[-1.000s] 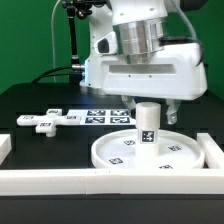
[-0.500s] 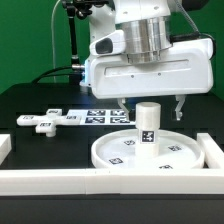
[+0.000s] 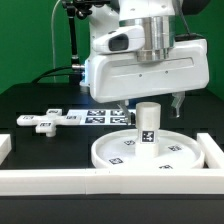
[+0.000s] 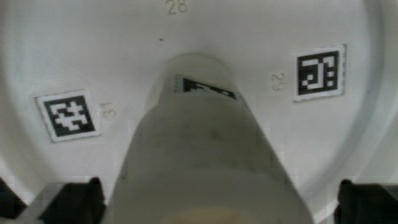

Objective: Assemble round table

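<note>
The leg (image 3: pixel 148 126) stands upright in the middle of the disc (image 3: pixel 115 152), which lies flat on the black surface (image 3: pixel 30 100) against the white border wall (image 3: pixel 90 182). The gripper (image 3: pixel 150 104) hangs straight over the leg with its jaws wide apart, holding nothing. In the wrist view the leg runs between the two dark fingertips (image 4: pixel 73 198) with a clear gap only on the right.

The step in hand looks like seating the leg in the disc. Whether it is fully home cannot be told, since the joint is hidden at the leg's base. If not, the next move calls for closing on the leg and turning it further, keeping it upright. If it is home, the gripper must lift clear and fetch the foot piece (image 3: pixel 44 121), which lies well apart toward the exterior view's left.

The marker board (image 3: pixel 100 118) lies behind the disc. On the way to the foot piece only the leg itself stands in the gripper's path.
</note>
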Controlling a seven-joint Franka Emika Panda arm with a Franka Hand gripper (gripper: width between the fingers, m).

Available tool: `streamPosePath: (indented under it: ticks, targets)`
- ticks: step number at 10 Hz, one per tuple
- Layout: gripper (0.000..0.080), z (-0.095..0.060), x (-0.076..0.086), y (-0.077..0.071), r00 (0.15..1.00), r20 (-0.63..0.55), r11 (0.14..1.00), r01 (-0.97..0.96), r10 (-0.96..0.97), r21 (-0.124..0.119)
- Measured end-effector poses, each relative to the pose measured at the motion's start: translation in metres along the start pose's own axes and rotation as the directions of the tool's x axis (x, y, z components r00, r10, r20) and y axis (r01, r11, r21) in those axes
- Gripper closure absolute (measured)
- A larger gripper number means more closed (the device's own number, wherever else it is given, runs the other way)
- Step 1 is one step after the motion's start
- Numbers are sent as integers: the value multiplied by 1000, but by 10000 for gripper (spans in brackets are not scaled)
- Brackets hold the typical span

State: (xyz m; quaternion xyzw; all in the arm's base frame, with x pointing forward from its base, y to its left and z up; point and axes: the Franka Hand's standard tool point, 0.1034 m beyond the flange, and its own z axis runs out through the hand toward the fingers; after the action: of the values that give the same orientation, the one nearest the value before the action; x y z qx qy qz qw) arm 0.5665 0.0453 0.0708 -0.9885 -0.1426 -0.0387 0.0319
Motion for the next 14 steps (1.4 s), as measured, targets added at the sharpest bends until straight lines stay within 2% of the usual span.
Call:
streamPosePath:
  ticks: [5, 6, 7, 9, 12, 13, 14]
  targets:
    - [151, 0, -1, 3, 947, 2, 947, 321, -321, -3]
    - [151, -1, 0, 2, 888, 11, 888, 459, -459, -18]
    - [151, -1, 0, 1, 840, 24, 840, 543, -542, -24]
    - [151, 0, -1, 0, 680, 55, 680, 733, -731, -28]
    - [151, 1, -1, 0, 454, 99, 455, 890, -886, -13]
    - [151, 1, -1, 2, 409, 102, 411, 912, -907, -9]
    - [151, 1, -2, 3, 399, 101, 401, 916, -911, -8]
